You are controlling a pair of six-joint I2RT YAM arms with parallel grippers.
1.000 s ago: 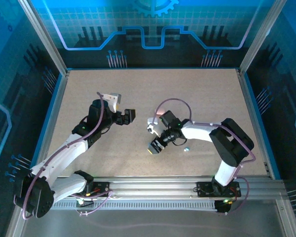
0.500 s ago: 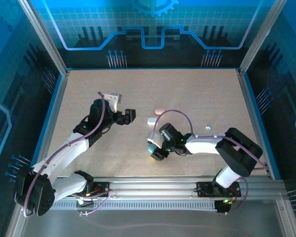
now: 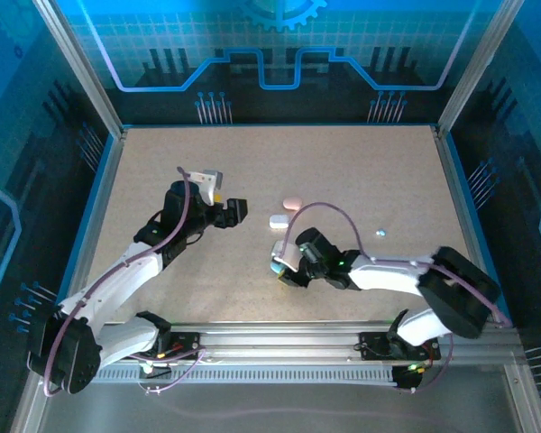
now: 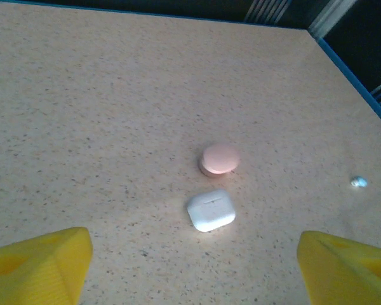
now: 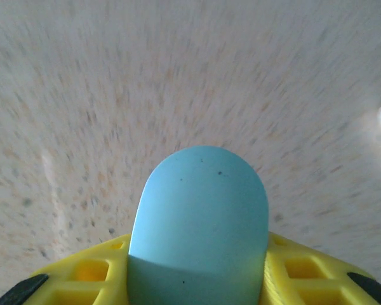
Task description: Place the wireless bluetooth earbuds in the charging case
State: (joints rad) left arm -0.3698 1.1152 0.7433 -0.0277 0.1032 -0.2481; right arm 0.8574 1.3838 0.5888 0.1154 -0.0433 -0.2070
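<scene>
My right gripper [image 3: 280,270] sits low over the table near the front and is shut on a light blue pill-shaped charging case [image 5: 200,216], which fills the space between its yellow fingers [image 5: 92,276]. From above, the case [image 3: 276,266] peeks out at the gripper's tip. A white case [image 4: 211,210] and a pink case [image 4: 219,158] lie closed on the table ahead of my left gripper [image 4: 193,273], which hovers open and apart from both. One tiny light blue earbud [image 3: 380,232] lies alone to the right, also seen at the right edge of the left wrist view as a small speck [image 4: 359,182].
The white case [image 3: 279,220] and pink case [image 3: 292,201] lie between the two arms at mid table. The speckled tabletop [image 3: 370,171] is bordered by a blue rim and metal frame posts.
My right arm has swung lower towards the near edge, uncovering the white and pink cases, and its fingers have closed in on the light blue case. The left arm has hardly moved.
</scene>
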